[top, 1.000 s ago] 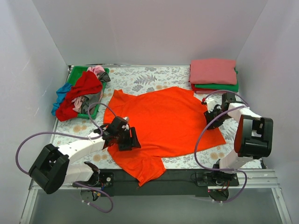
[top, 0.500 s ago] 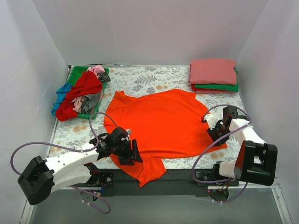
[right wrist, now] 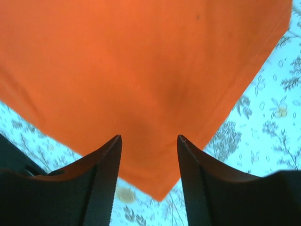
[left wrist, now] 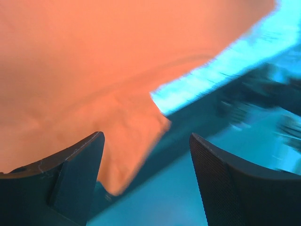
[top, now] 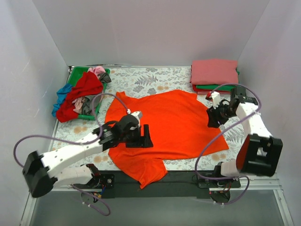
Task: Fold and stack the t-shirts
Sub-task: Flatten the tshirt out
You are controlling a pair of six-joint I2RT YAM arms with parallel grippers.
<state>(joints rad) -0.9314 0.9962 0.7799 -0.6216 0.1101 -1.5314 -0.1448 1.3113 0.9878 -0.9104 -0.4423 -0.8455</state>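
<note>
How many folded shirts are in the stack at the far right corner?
3 visible: coral pink cloth t-shirt on top, green cloth t-shirt under it, deep red cloth t-shirt lowest. Others may be hidden.

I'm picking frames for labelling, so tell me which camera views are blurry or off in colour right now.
Left wrist view: motion-smeared, with a cyan cast over everything beyond the orange-red t-shirt. Right wrist view: sharp, the floral table cloth print readable. Top external view: evenly lit, crisp, only soft shadows.
</note>
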